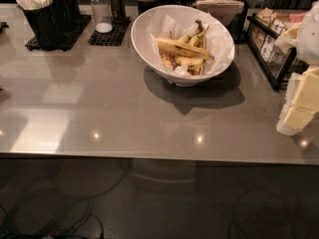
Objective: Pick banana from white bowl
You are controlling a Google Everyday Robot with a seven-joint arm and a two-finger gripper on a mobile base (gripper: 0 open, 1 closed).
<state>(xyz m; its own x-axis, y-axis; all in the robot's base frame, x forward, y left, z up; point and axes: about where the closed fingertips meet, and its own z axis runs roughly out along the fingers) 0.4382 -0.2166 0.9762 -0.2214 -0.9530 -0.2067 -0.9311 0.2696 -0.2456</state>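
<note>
The white bowl (145, 31) stands on the grey counter (99, 108) at the back middle, lined with crinkled white paper. The banana (184, 49), the longest one, yellow with brown streaks, lies across the top of the pile from upper left to lower right. Shorter yellow bananas (188, 61) lie under and behind it. My gripper (300, 101) shows as pale yellow and white parts at the right edge, near the camera, to the right of the bowl and well apart from it.
Black cups of white utensils (42, 14) stand at the back left. Salt and pepper shakers (103, 9) stand on a black mat. A black rack of packets (271, 39) stands right of the bowl. The counter's front edge (149, 157) runs across the lower half.
</note>
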